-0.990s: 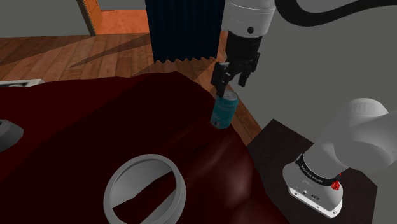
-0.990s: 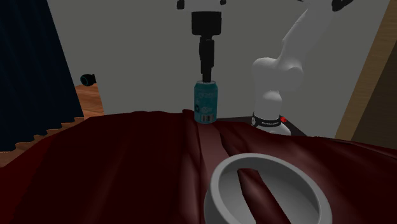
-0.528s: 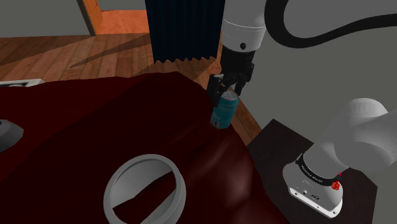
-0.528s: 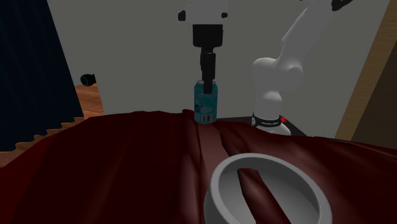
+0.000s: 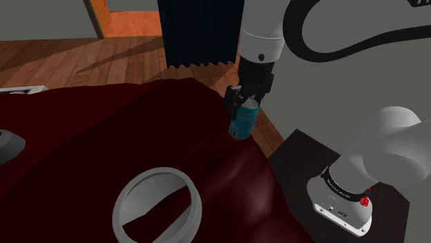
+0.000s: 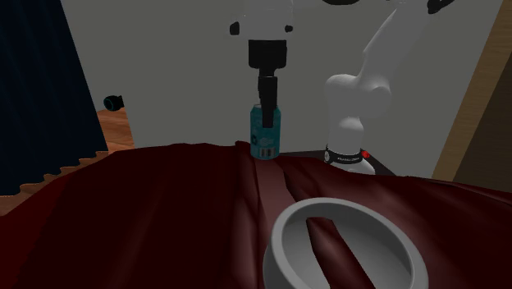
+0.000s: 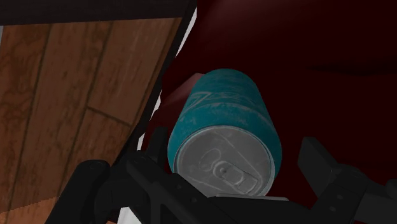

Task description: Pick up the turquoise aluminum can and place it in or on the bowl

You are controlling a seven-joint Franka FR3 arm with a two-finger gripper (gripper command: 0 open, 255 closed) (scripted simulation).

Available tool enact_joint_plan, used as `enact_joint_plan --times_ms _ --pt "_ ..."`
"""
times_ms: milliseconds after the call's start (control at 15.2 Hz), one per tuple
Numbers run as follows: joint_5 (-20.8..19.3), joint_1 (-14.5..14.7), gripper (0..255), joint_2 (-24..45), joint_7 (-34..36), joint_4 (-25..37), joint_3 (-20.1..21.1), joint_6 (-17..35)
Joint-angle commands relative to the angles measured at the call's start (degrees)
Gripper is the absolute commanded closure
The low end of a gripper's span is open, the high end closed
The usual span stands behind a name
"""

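Turquoise can [image 5: 242,125] stands upright right of centre in the shoulder view, open gripper [image 5: 242,105] straddling its top, clasping nothing, lined up to clamp.

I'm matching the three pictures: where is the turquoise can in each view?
Shoulder view: can right of centre, near the dark red cloth's edge.
Second exterior view: can above centre, at the cloth's far edge.
Wrist view: can inside the open claw.
Shared landmark: the dark red cloth.
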Motion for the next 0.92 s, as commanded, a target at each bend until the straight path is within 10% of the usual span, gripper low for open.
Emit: enact_joint_plan --times_ms 0,66,858 --pt "0.0 0.0 0 0.0 0.0 0.0 0.0 0.0" --pt "0.0 0.0 255 0.0 0.0 0.0 0.0 0.0" --pt "-0.3 -0.1 255 -0.3 0.0 2.1 -0.4 -2.4"
